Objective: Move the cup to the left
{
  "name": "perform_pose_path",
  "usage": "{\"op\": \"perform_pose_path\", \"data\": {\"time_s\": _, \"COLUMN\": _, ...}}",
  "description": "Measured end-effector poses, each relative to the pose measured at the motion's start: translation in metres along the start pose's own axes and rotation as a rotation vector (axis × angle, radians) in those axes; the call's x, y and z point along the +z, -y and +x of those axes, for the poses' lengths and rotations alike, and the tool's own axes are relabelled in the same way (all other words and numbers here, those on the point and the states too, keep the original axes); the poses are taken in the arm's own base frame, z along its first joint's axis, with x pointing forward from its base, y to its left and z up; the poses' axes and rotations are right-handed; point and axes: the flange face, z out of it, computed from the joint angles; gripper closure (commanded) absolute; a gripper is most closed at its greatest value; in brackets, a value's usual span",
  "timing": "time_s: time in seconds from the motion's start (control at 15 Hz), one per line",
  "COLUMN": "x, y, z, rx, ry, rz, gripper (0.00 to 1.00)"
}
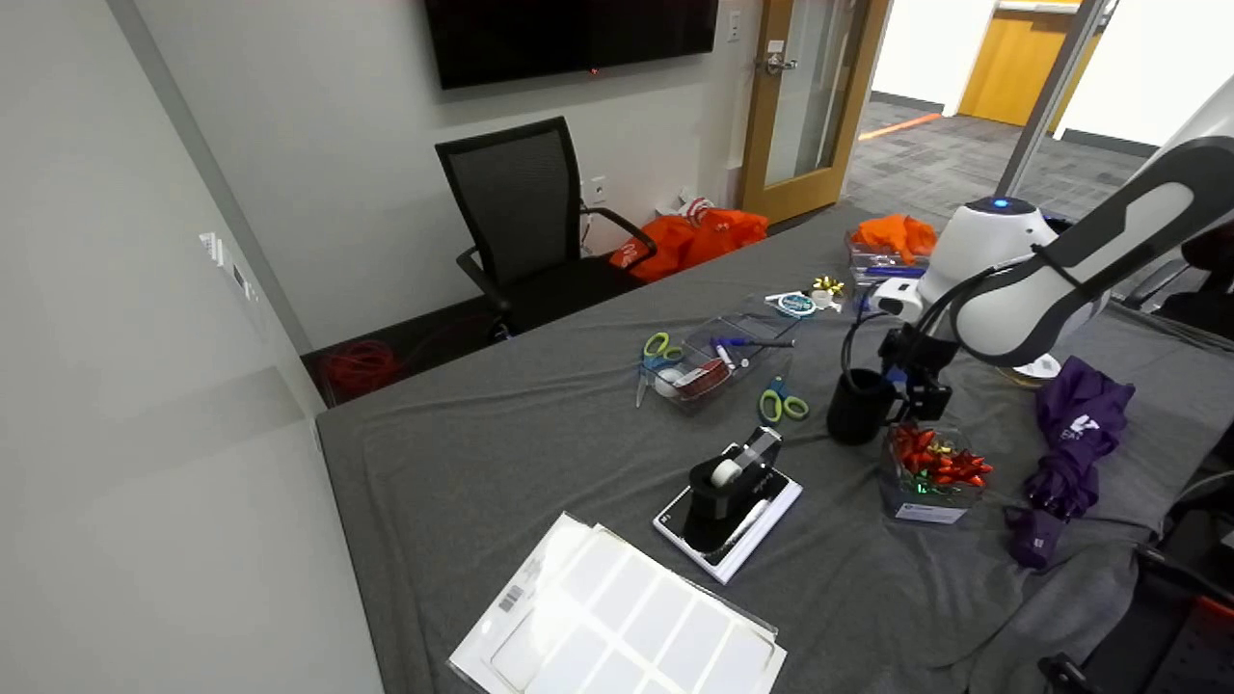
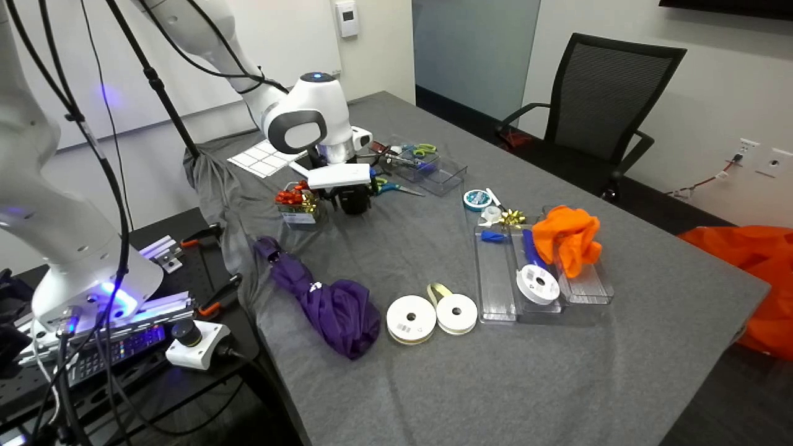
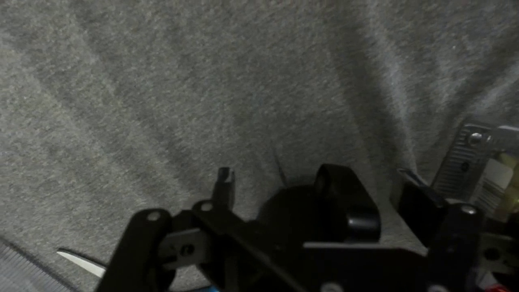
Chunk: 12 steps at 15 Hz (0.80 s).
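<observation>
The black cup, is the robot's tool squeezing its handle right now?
No: in the wrist view, the tool stands open, with a gap on each side of the handle of the black cup.

The arm slopes down, its hand pointing downward with jaws wide apart.

– See how many pairs of scissors?
– Count two. Also see one cup and one tape dispenser.
– Any big white ribbon spools?
– Got three in an exterior view. Plus one purple umbrella.
– Wall screens?
– Found just one, and one robot arm too.
</observation>
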Motion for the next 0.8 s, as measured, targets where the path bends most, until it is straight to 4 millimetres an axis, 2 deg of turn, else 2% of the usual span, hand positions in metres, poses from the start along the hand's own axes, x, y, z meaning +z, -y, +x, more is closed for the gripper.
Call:
{"op": "perform_pose_path", "data": {"time_s": 0.33, "x": -0.014, "y": -0.002, "z": -0.003, "rx": -0.020, "ry": -0.005, "rz": -0.018, "gripper": 0.00}}
{"op": "perform_pose_path", "data": {"time_s": 0.8, "x": -0.063, "y": 0.005, "z": -0.014, "rx": 0.060, "ry": -0.011, "rz": -0.019, "gripper": 0.00}}
